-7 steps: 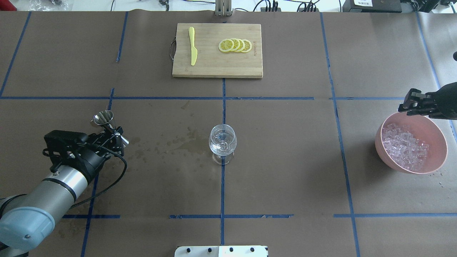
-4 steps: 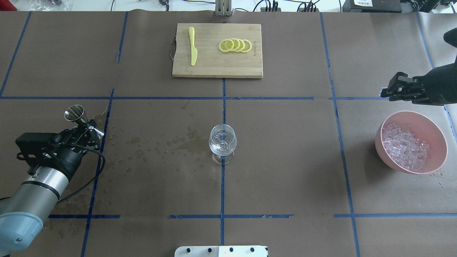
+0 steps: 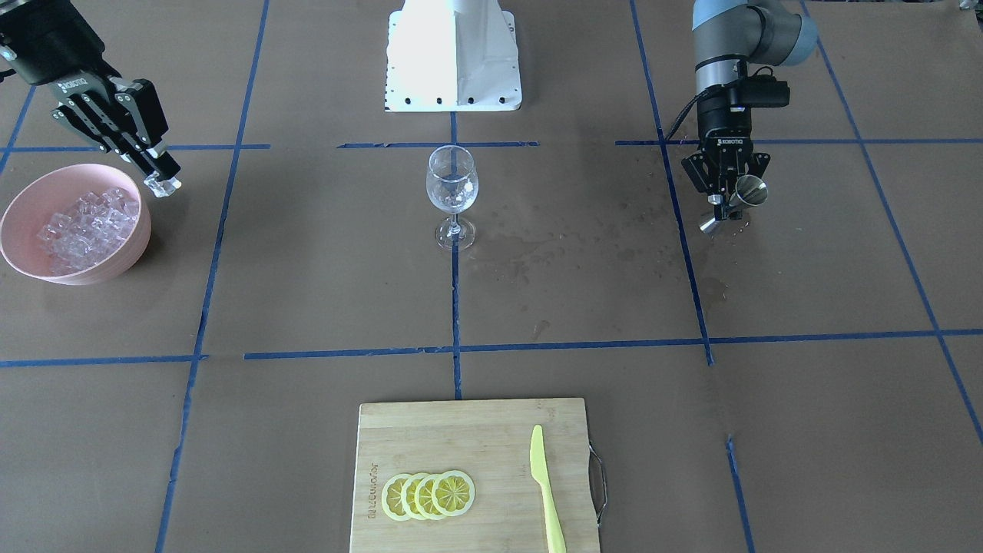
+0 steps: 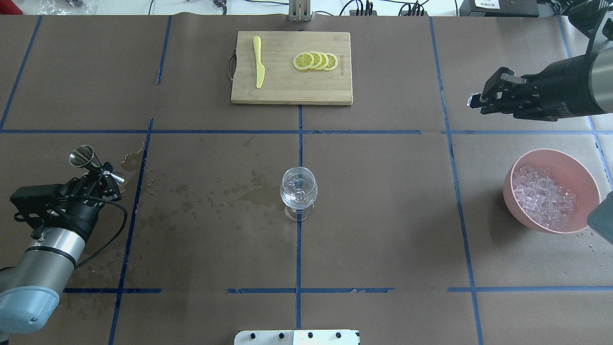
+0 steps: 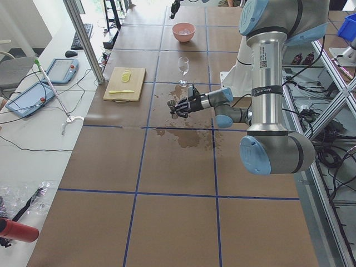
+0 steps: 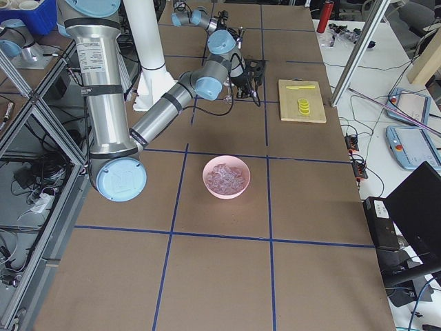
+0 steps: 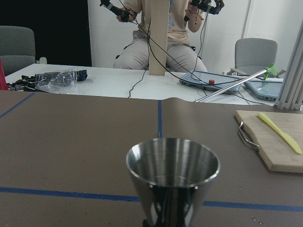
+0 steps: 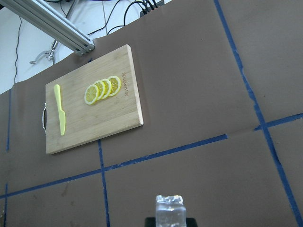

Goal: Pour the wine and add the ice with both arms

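One ice cube (image 3: 163, 185) — pinched in right claw (image 4: 478, 101) | steel jigger (image 7: 173, 172) — gripped by left claw (image 4: 104, 171)

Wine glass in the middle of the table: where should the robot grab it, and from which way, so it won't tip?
Probably by the thin stem of the wine glass, just under the cup part, with the fingers coming in level from the side. The glass stands upright, the stem is narrow enough to close on, and the cup is wide, round and smooth.
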`<state>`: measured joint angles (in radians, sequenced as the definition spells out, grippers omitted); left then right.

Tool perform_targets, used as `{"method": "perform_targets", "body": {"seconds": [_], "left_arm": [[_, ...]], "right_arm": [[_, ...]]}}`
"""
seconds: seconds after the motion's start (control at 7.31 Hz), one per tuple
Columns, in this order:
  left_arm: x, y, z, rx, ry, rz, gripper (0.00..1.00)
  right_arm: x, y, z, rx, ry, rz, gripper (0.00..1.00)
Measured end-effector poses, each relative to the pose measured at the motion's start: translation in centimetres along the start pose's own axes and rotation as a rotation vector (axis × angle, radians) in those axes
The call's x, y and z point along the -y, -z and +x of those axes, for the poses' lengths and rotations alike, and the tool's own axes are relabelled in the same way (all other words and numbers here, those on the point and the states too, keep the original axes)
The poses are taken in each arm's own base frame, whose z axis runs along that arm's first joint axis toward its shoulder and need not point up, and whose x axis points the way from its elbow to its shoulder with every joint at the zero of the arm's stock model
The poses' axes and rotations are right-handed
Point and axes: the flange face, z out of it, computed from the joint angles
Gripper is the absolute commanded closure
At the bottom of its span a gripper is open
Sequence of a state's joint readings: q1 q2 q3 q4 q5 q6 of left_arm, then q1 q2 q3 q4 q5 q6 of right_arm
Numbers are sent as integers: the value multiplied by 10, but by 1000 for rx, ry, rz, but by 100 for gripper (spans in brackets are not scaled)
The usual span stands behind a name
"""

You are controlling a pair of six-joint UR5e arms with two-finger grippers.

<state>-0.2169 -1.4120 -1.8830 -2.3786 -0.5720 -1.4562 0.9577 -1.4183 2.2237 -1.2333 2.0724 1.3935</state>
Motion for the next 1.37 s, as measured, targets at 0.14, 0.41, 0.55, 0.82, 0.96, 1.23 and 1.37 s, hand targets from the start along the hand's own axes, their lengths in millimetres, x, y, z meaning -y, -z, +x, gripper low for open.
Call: {"method": "perform_targets", "body": {"seconds": [0.14,0.41,0.55,0.82,0.96,1.23,1.37], "left_arm": [[-9,-5,-8,15,5,9,100],[-21,-11,-15,29,-6,13,100],[-28,-14,-14,30,-11,12,100],[-39,-19,-10,32,-18,10,100],[-43,-22,-10,36,-25,9,100],[-48,-25,-10,39,-32,8,97],[-50,-25,-10,40,-34,7,88]], "right_arm": [[-4,1,-18,33,9,-8,100],[-12,4,-56,100,15,-18,100],[-16,3,-70,124,14,-26,100],[-24,0,-88,152,21,-41,100],[-26,-1,-93,158,25,-46,100],[-31,-5,-96,161,29,-45,100],[-33,-7,-97,160,31,-44,100]]}}
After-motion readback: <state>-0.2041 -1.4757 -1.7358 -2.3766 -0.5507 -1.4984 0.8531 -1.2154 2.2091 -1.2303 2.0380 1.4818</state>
